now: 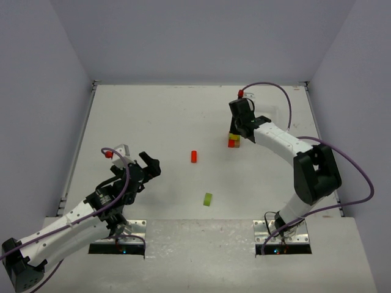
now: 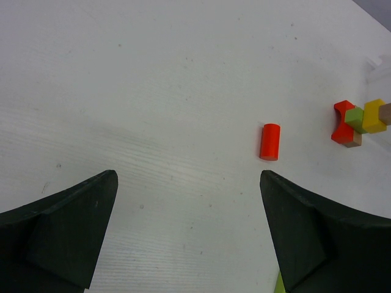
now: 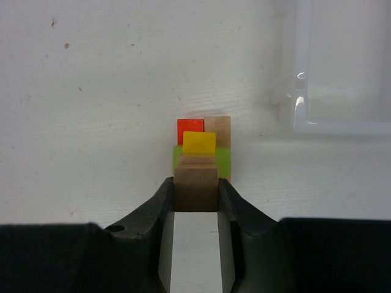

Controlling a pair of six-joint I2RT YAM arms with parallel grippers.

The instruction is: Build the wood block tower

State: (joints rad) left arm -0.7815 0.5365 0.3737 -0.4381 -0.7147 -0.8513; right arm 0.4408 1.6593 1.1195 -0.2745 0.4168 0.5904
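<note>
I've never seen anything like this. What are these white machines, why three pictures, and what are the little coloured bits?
They are two robot arms bolted to a table. One picture looks down from above; the other two come from a camera on each wrist, showing that claw's black fingers. The left claw stands open and empty, facing a red cylinder lying on the table. A lime green block lies nearer the arms. The right claw grips a plain brown block at the tower, a small stack of red, yellow, green and brown blocks.
</note>
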